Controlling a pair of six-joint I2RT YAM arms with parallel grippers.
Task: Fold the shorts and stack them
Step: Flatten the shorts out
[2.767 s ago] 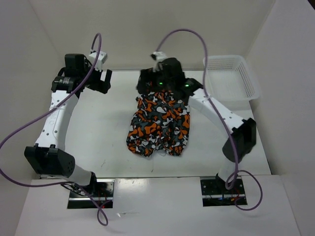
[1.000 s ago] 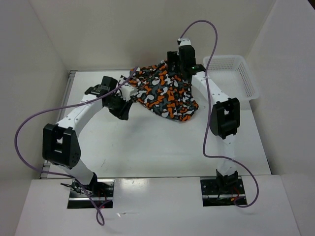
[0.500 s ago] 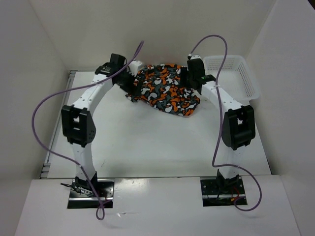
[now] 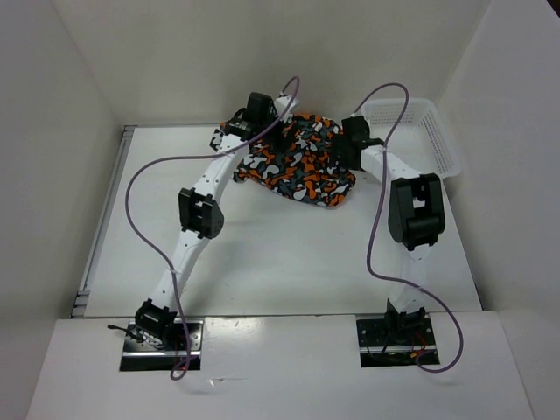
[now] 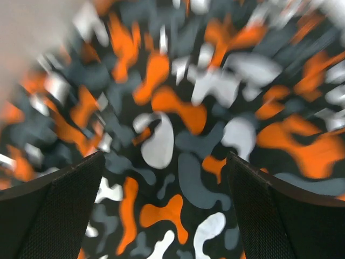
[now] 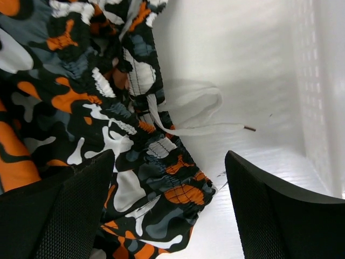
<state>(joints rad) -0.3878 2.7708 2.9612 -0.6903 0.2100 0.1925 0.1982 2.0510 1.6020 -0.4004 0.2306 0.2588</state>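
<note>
The camouflage shorts (image 4: 302, 166) lie in a flattened heap at the far middle of the table. My left gripper (image 4: 269, 133) hovers over their far left part. In the left wrist view its jaws (image 5: 164, 162) stand wide apart with only the blurred print (image 5: 178, 108) between them. My right gripper (image 4: 343, 150) is at the shorts' right edge. In the right wrist view it (image 6: 170, 156) is open above the elastic waistband (image 6: 183, 178). A white drawstring (image 6: 199, 108) trails onto the table.
A white lattice basket (image 4: 420, 131) stands at the far right, close beside my right arm; its wall shows in the right wrist view (image 6: 318, 81). The back wall is just behind the shorts. Purple cables loop over both arms.
Both grippers carried the shorts to the back of the table, spread between them. The left arm has since swung right over the cloth, and both jaws now stand open.
</note>
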